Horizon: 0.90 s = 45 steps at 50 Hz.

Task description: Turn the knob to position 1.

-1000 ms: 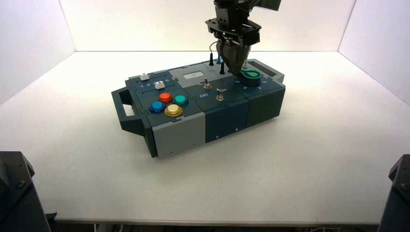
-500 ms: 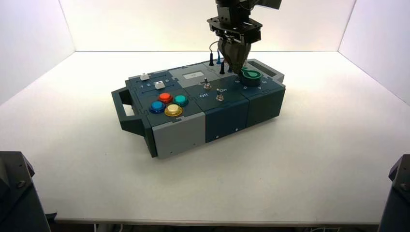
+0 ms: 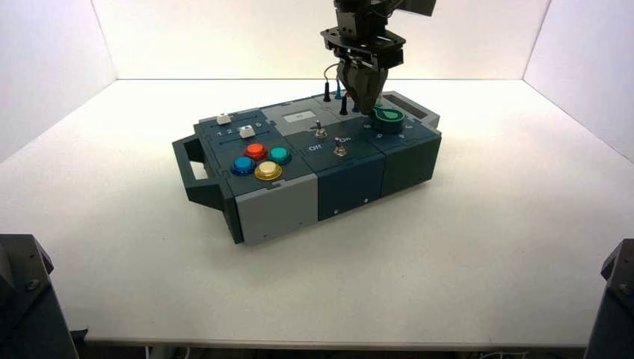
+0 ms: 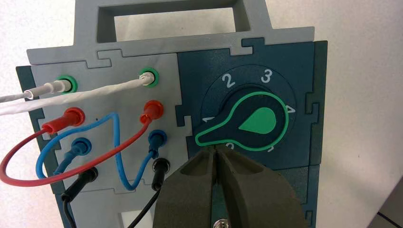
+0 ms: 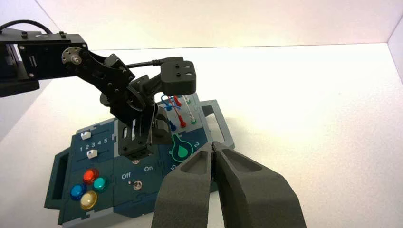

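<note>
While the left gripper [image 4: 215,151] hovered just beside the knob [image 4: 247,122] at the box's right end, fingers pressed together and gripping nothing, the pointer tip sat at what looked like 1, so the job seemed nearly done.

The high view looks down from behind the arms across the counter [image 3: 463,247] at the whole box [image 3: 299,161]. The left wrist view hangs close above the knob [image 4: 247,124], at the box's 2 o'clock corner. The right wrist view faces the same box from farther back
</note>
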Motion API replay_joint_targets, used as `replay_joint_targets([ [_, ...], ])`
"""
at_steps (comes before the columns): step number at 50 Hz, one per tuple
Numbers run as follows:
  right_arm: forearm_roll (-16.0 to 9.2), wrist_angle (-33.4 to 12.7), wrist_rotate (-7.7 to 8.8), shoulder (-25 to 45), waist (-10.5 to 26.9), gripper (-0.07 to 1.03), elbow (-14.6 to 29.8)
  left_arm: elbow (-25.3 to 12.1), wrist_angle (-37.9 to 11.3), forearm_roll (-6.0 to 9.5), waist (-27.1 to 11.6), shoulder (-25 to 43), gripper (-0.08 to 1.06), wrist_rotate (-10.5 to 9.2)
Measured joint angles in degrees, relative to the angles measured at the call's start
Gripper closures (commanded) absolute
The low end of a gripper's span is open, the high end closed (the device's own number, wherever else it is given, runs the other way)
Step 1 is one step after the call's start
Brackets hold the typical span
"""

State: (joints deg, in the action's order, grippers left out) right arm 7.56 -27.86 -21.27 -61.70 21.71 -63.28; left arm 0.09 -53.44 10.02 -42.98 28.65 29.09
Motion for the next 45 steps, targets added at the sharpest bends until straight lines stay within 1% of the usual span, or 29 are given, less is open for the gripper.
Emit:
replay_joint_targets([
  [45, 0.0, -0.1, 0.00, 0.0, 0.0, 0.99, 0.0, -0.9, -0.6, -0.18, 0.0, 1.4, 1.01, 0.09],
])
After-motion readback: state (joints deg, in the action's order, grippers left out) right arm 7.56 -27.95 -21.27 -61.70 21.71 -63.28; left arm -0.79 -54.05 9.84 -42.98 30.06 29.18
